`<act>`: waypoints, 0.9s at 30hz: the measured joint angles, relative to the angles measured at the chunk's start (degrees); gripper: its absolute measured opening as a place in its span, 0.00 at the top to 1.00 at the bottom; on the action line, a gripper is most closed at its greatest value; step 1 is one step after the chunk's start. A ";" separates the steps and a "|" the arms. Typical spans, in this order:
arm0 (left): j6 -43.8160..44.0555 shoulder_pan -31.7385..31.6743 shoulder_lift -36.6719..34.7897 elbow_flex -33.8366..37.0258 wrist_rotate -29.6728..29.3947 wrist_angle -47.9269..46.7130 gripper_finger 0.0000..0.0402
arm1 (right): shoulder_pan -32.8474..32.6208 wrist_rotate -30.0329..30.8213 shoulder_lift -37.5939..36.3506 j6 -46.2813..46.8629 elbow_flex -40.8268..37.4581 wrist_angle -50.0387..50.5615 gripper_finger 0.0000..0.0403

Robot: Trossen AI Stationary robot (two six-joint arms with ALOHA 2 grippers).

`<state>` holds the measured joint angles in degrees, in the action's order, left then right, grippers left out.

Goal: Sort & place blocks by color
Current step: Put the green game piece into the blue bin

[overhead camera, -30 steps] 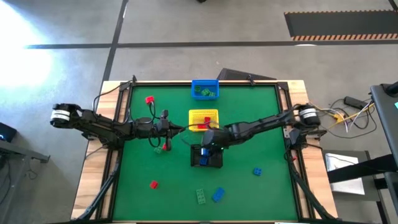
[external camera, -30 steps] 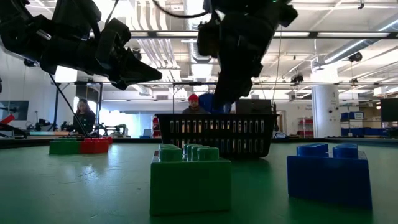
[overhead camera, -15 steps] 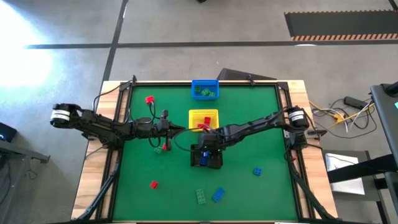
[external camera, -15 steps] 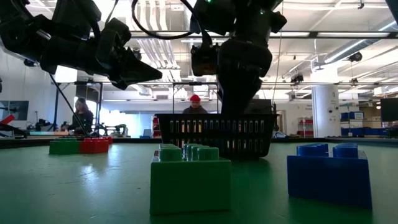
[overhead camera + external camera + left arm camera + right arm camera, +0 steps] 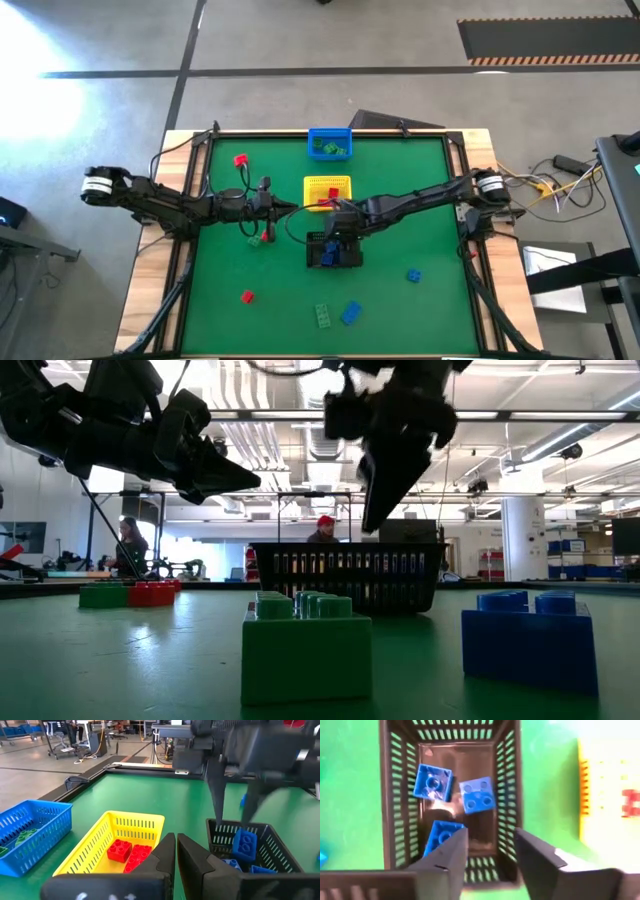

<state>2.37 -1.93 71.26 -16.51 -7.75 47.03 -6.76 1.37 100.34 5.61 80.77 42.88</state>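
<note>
Right under my right pincer [image 5: 487, 852] the black basket [image 5: 387, 795] is sitting with three blue blocks [image 5: 433, 782] lying inside it. My right fingers are standing apart and are holding nothing, so I am thinking the blue block is dropped and this step is done. I am hovering just above the basket's rim.

Beside me, my left pincer [image 5: 176, 851] is waiting with its fingers pressed together, holding nothing, near the yellow basket [image 5: 90, 846]. Red blocks [image 5: 130, 854] are lying in that yellow basket. A little farther off, the blue basket [image 5: 329, 133] is sitting at the far edge of the green table [image 5: 400, 190], and green blocks [image 5: 328, 148] are resting in it.

More blocks are waiting loose on the table. A blue one [image 5: 413, 275] is lying near my side, another blue one [image 5: 350, 314] and a green one [image 5: 324, 316] are lying close together by the front edge, a red one [image 5: 247, 296] is lying to their left, and another red one [image 5: 240, 160] is sitting far back.

Next I am guessing I should lift up, swing over to the nearby blue block, come down with fingers wide, and pinch it.
</note>
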 joint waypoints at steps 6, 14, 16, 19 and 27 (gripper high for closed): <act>0.00 0.01 0.00 0.00 0.00 -0.01 1.00 | -1.19 1.76 -10.78 -2.25 -6.71 -3.69 0.85; 0.00 0.02 0.00 0.02 -0.01 0.02 1.00 | -1.10 1.83 -25.50 -2.32 -27.07 -25.21 0.98; 0.00 0.00 0.00 0.01 -0.01 0.02 1.00 | -1.10 1.82 -27.71 -2.62 -31.74 -30.12 0.98; 0.00 0.00 0.00 0.00 0.00 0.02 1.00 | -1.10 1.79 -30.31 -2.65 -37.70 -37.45 0.98; 0.00 0.02 0.00 0.00 0.00 0.04 1.00 | -1.10 1.77 -32.36 -3.92 -48.17 -51.28 0.98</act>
<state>2.37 -1.91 71.26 -16.51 -7.75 47.06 -7.86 3.14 67.99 1.69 32.60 -8.40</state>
